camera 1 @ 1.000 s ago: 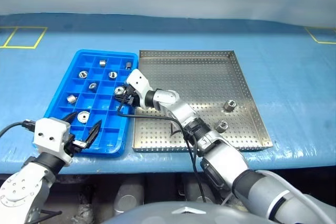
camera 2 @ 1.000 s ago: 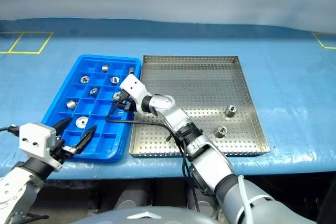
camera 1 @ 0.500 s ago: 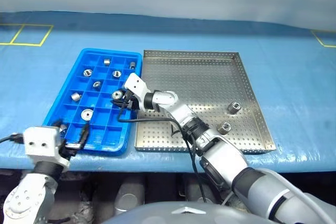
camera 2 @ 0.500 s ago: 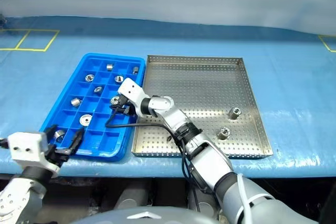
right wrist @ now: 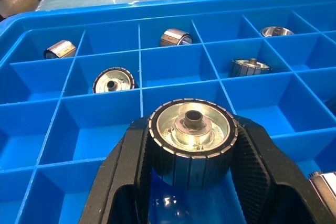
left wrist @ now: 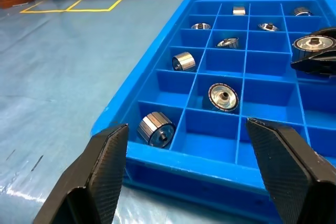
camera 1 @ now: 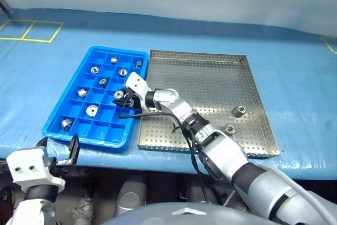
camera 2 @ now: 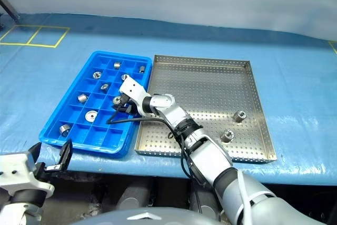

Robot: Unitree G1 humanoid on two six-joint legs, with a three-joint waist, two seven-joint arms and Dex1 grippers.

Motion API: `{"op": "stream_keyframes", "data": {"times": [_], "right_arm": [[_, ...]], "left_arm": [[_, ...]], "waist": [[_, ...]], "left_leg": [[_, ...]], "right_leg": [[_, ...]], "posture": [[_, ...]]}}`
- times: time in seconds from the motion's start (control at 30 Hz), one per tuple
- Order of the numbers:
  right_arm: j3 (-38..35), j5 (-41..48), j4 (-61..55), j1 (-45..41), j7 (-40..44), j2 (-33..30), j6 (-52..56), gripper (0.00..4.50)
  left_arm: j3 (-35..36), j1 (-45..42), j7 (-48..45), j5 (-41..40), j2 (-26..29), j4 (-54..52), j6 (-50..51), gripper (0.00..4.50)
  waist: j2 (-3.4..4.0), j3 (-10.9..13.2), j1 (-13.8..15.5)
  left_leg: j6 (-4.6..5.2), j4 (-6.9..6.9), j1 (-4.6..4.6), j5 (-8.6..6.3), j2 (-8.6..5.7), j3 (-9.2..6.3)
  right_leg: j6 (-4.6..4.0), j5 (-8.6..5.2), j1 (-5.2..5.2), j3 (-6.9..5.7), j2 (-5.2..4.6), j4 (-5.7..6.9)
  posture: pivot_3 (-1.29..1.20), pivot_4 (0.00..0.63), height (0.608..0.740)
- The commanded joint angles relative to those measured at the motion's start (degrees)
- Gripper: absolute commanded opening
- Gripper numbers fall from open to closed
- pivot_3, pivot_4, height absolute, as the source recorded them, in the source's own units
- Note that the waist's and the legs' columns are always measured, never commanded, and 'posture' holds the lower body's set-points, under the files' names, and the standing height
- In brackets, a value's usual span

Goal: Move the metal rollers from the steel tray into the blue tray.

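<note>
Right fingers (right wrist: 191,192) clenched on one metal roller (right wrist: 191,142), hole facing up, held over the right-hand column of the blue tray (camera 1: 55,131). Left fingers (left wrist: 184,177) released and spread wide, empty, off the near-left corner of that tray, past the worktop (camera 1: 300,77) edge. Eight other metal rollers (camera 1: 91,111) sitting in separate compartments, some upright, some on their side. Two more (camera 1: 239,110) left in the steel tray (camera 1: 200,56), near its right rim, apart from each other. Trays side by side, blue one left of steel.
</note>
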Motion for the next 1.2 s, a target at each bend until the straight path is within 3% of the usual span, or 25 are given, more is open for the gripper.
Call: {"op": "stream_keyframes", "data": {"times": [0.03, 0.5, 0.87, 1.2], "right_arm": [[0.0, 0.2, -1.9, -6.4, 0.8, 15.1, -0.8, 1.72], [-0.7, 2.6, -13.6, -7.8, 1.7, 12.5, 2.4, 1.72], [-0.7, -0.1, 0.0, -9.2, -0.6, 14.4, -0.9, 1.72], [-0.8, -0.3, 2.2, -10.0, 0.3, 16.0, -1.4, 1.72]], "left_arm": [[-1.2, 1.3, 0.6, 0.9, -0.8, -2.9, -2.4, 3.92], [-5.0, 0.0, 0.8, 1.7, 0.5, -1.2, -2.8, 3.92], [-6.6, 4.5, 1.2, 2.2, -0.8, -2.8, -4.5, 3.92], [-8.4, 6.4, 1.7, 3.2, -1.9, -2.8, -6.1, 3.92]], "waist": [[0.0, 0.0, 0.0], [0.15, 0.4, 1.8], [0.14, 0.4, 3.0], [0.16, 0.5, 4.8]], "left_leg": [[0.0, -0.01, 0.0, 0.0, 0.05, 0.0], [-0.03, -0.09, -0.18, -0.03, 0.26, 0.01], [-0.05, -0.09, -0.2, -0.03, 0.16, 0.02], [-0.04, -0.1, -0.21, -0.03, 0.18, -0.06]], "right_leg": [[-0.01, 0.0, -0.01, 0.0, 0.01, 0.0], [-0.05, -0.05, -0.11, -0.1, 0.0, -0.12], [-0.03, -0.07, -0.1, -0.12, -0.09, -0.14], [-0.09, -0.14, -0.09, -0.26, -0.08, -0.13]], "posture": [[0.5, 0.15, 0.74], [0.47, 0.15, 0.74], [0.54, 0.15, 0.74], [0.56, 0.15, 0.74]]}}
